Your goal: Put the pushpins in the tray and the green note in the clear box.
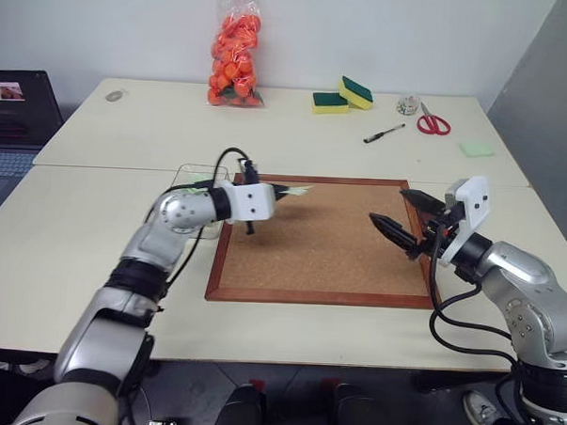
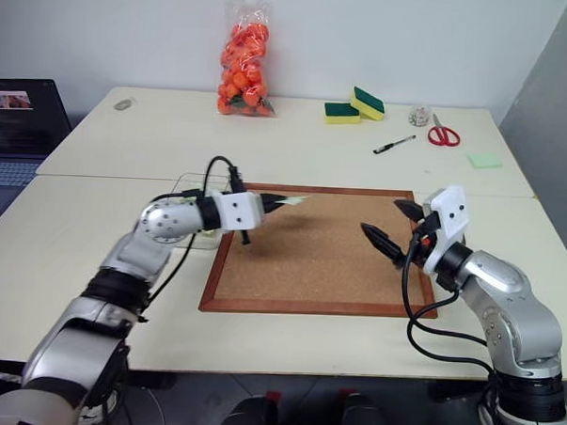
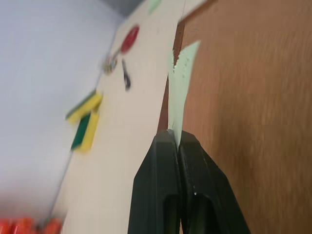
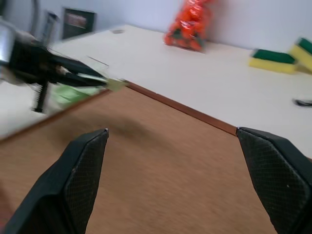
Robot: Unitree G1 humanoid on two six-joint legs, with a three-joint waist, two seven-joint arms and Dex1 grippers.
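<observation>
The left hand (image 1: 282, 192) is pinching the green note (image 1: 299, 189) above the corkboard (image 1: 329, 243), the clear box (image 1: 193, 178) waiting just beside (already with green paper in it, I judge). The right hand (image 1: 407, 223) is hanging spread and holding nothing; pushpins aren't discernible.

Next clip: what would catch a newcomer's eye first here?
The left gripper holds the green note pinched between shut fingers above the corkboard's far left corner. Opposite, the right gripper hovers wide open and empty over the board's right side. A bag of orange pieces stands against the wall.
</observation>
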